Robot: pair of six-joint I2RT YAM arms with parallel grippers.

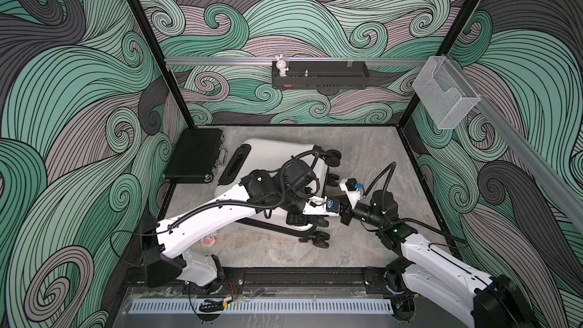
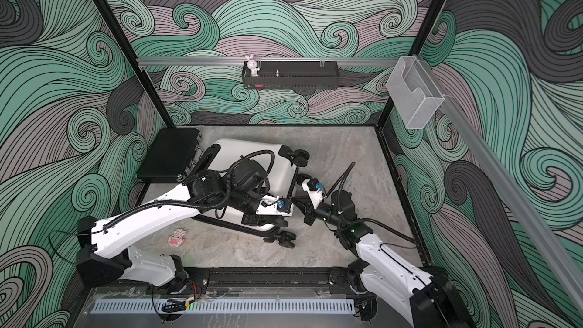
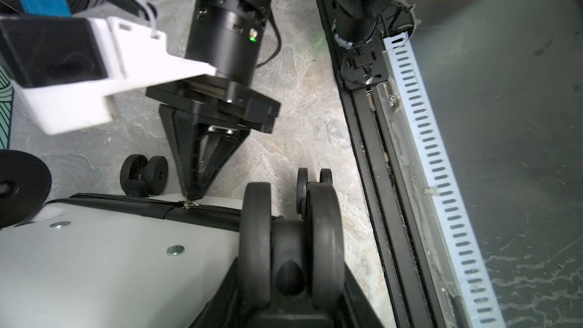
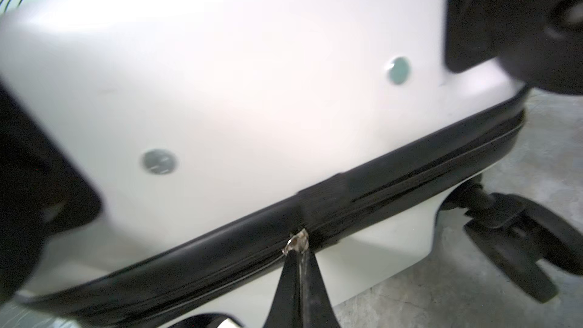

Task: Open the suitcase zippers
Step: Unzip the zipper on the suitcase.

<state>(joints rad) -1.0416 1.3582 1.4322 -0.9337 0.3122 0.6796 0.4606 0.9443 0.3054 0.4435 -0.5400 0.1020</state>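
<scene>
The white suitcase (image 1: 274,153) (image 2: 249,153) lies flat on the grey table, its black wheels pointing right, and both arms meet at its wheel end. My left gripper (image 3: 291,301) is shut on one twin spinner wheel (image 3: 291,241), with its jaws on either side of that wheel. The black zipper band (image 4: 394,178) (image 3: 217,209) runs along the seam between the two white shells. In the right wrist view my right gripper (image 4: 298,255) is shut on the small metal zipper pull (image 4: 296,243). The left wrist view shows the right gripper (image 3: 191,195) tip-down on the pull (image 3: 189,205).
A flat black briefcase (image 1: 195,156) lies at the back left, beside the suitcase's handle end. A small pink round thing (image 1: 209,241) sits near the left arm. More suitcase wheels (image 1: 318,238) stick out toward the front. A black rail (image 1: 303,279) borders the table's front edge.
</scene>
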